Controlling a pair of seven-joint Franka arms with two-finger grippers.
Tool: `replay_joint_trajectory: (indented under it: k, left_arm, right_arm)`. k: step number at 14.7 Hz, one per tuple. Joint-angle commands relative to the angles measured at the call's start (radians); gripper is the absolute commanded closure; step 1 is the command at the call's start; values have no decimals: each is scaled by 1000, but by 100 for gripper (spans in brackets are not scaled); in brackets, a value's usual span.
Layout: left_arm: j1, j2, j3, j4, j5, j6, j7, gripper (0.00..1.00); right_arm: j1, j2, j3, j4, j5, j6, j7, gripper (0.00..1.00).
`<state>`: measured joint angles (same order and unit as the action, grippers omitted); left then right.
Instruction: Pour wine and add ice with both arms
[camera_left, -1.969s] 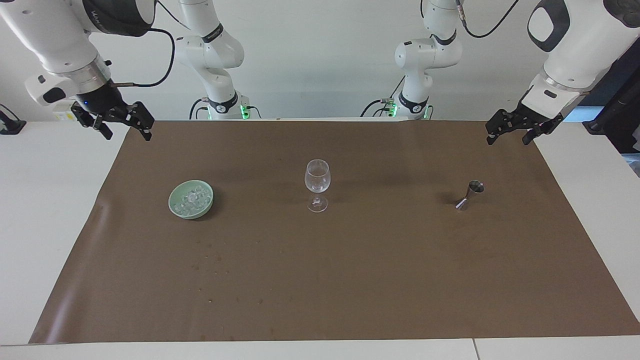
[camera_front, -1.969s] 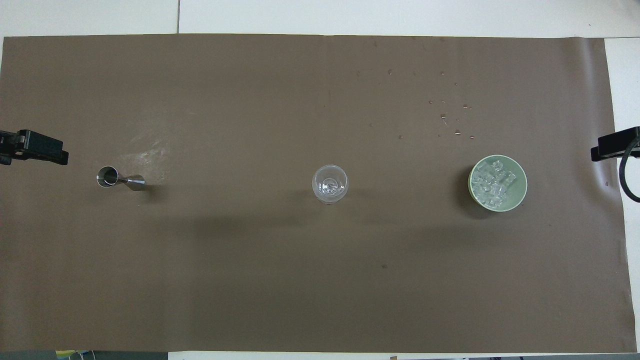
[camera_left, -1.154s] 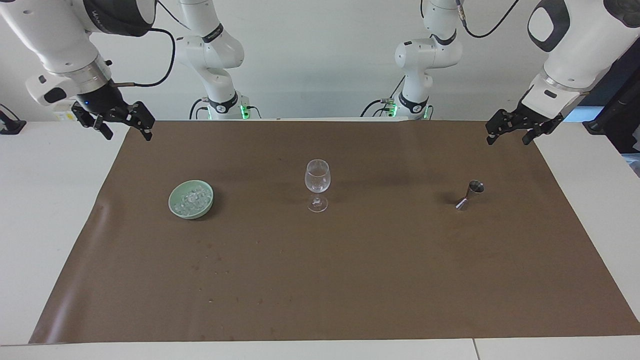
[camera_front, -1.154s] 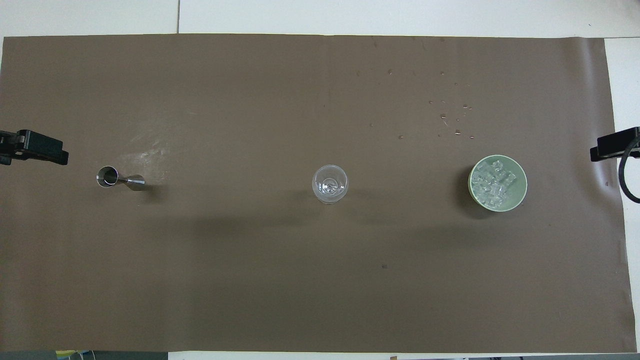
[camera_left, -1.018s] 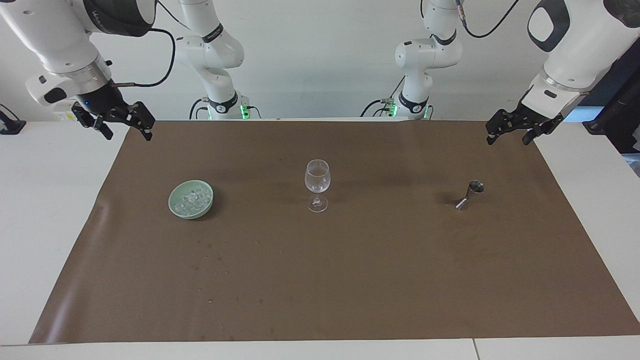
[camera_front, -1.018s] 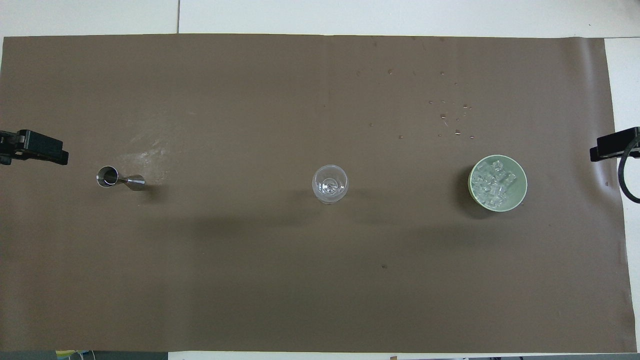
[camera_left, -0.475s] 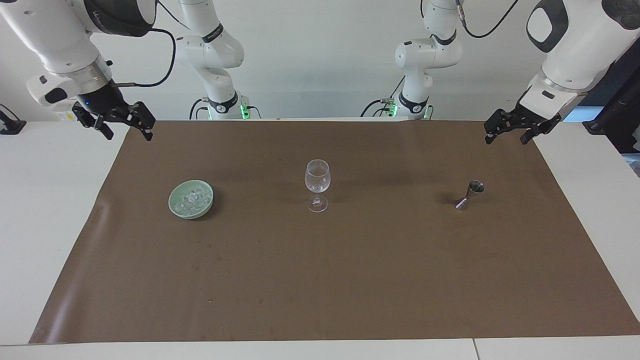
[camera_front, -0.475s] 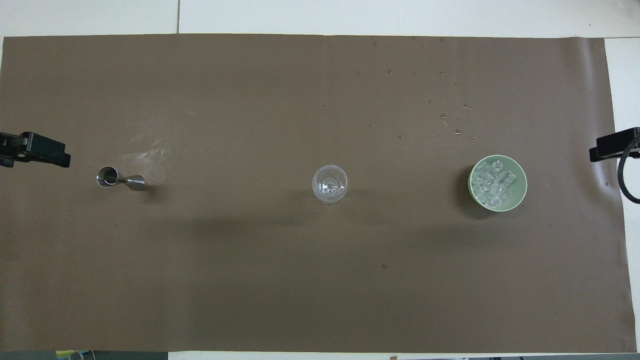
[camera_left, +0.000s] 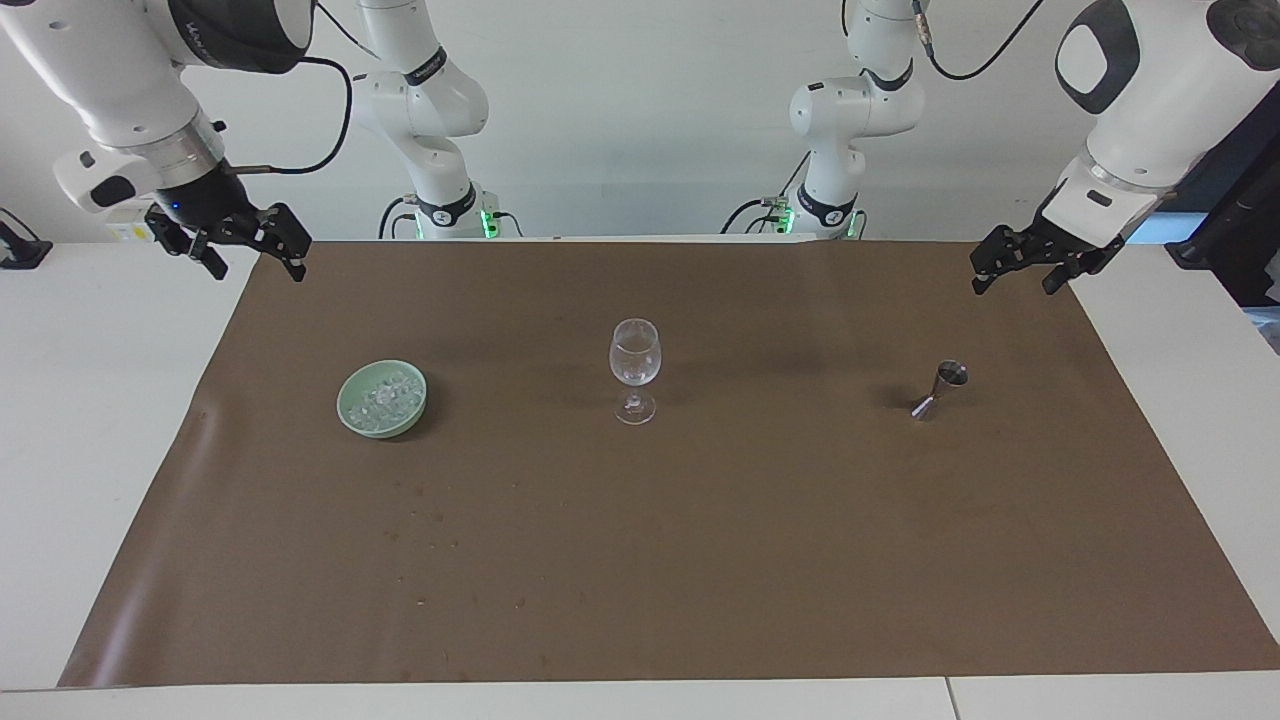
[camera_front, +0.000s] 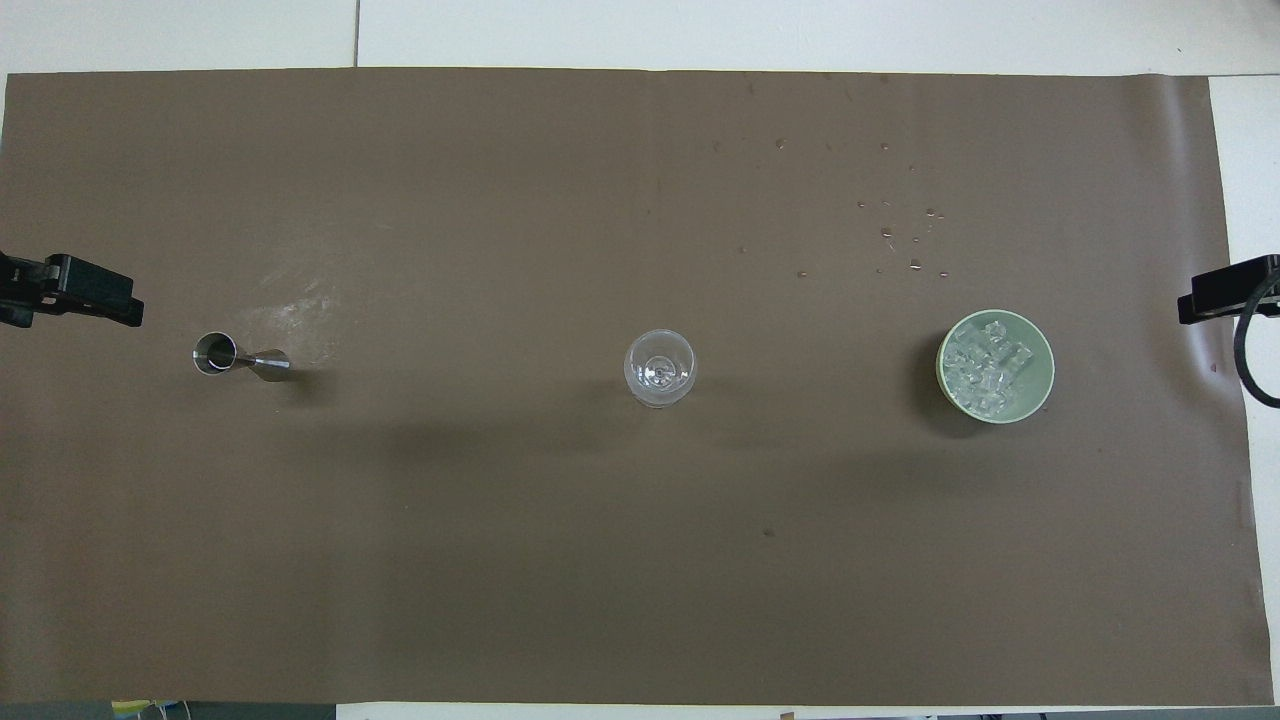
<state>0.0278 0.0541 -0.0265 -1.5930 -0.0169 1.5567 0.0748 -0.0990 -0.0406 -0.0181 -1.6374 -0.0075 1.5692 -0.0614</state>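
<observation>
Left gripper (camera_left: 1020, 272), fingers spread and empty, hangs at upper right of the facing view; jigger (camera_left: 938, 389) stands below it toward frame centre. Right gripper (camera_left: 246, 254), spread, upper left; ice (camera_left: 385, 395) in green bowl (camera_left: 349, 419) lower right of it. Wine glass (camera_left: 634, 370) centre.

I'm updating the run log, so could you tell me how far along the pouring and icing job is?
Nothing looks done: the wine glass stands without ice, the ice all in its green bowl, the jigger untouched. Nothing is in hand; the left gripper and right gripper hang open at the mat's ends. Pouring and icing remain.
</observation>
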Motion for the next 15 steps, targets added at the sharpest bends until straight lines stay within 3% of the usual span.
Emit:
replay_joint_trajectory:
  k: [1, 4, 7, 12, 15]
  left_arm:
    - [27, 131, 19, 117, -55, -7, -9, 0]
    - [30, 191, 80, 124, -144, -1, -149, 0]
    - [62, 234, 89, 111, -159, 6, -278, 0]
    - [124, 271, 92, 18, -296, 51, -580, 0]
    - [191, 395, 92, 91, -461, 63, -844, 0]
  right_arm:
    - [-10, -24, 7, -29, 9, 6, -29, 0]
    - [-8, -24, 7, -30, 9, 5, -26, 0]
    - [-10, -24, 9, -30, 9, 5, -23, 0]
    - [-10, -24, 7, -30, 9, 5, -23, 0]
    - [-12, -24, 7, -30, 9, 5, -23, 0]
